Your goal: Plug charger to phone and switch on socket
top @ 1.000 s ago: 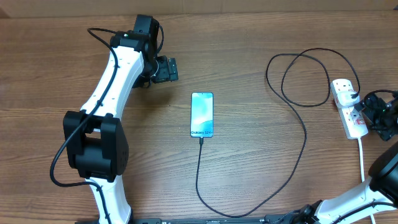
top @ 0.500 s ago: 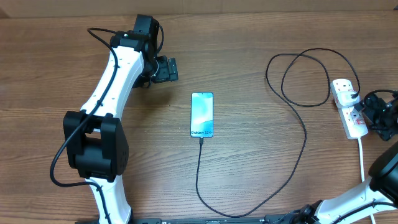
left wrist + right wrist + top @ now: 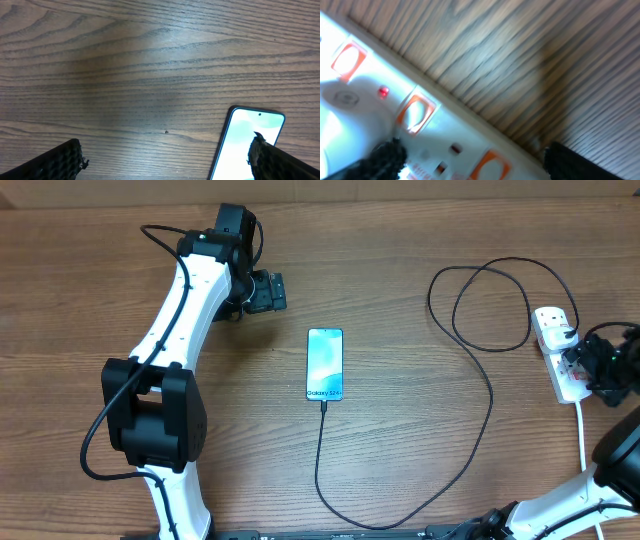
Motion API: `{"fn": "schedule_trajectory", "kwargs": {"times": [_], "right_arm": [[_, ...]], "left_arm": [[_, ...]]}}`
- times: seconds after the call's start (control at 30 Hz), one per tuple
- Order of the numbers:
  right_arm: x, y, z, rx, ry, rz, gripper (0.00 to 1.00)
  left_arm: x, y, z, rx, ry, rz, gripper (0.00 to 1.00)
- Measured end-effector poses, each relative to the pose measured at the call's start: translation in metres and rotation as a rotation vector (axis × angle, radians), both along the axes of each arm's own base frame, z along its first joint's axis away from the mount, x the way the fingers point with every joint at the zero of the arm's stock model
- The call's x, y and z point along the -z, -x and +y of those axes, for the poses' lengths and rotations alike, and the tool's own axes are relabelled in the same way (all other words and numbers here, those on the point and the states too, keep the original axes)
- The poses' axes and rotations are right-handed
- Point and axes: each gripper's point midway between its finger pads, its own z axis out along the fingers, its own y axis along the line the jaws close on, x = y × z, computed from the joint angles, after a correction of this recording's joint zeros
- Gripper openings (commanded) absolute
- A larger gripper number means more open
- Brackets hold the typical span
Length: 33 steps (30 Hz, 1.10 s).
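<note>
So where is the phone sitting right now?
In the overhead view the phone lies flat near the middle of the table, a little right of the left pincer, with the black charger cable running from its bottom edge.

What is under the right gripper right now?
The socket lies beneath the open right gripper, its red switches showing in the wrist view. From overhead, the gripper hides part of it; contact with a switch cannot be told.

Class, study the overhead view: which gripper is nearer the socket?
Right. The right gripper is at the socket, with its fingers over the red switches. The left gripper is far off, on the other side of the phone.
</note>
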Motion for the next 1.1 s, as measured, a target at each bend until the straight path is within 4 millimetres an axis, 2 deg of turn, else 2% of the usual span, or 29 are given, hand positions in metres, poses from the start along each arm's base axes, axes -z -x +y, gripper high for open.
{"fn": "schedule_trajectory", "kwargs": {"times": [0.33, 0.47, 0.53, 0.6, 1.1], "right_arm": [[-0.010, 0.008, -0.002, -0.019, 0.035, 0.079, 0.81], [-0.020, 0.008, -0.003, -0.019, 0.052, 0.065, 0.83], [-0.023, 0.008, -0.001, -0.021, 0.047, 0.058, 0.79], [-0.024, 0.008, 0.003, -0.027, 0.032, 0.054, 0.75], [-0.024, 0.006, 0.012, -0.044, -0.008, 0.038, 0.76]], "left_arm": [[0.000, 0.000, 0.000, 0.000, 0.000, 0.000, 1.00], [0.000, 0.000, 0.000, 0.000, 0.000, 0.000, 0.99], [0.000, 0.000, 0.000, 0.000, 0.000, 0.000, 0.99], [0.000, 0.000, 0.000, 0.000, 0.000, 0.000, 1.00], [0.000, 0.000, 0.000, 0.000, 0.000, 0.000, 1.00]]}}
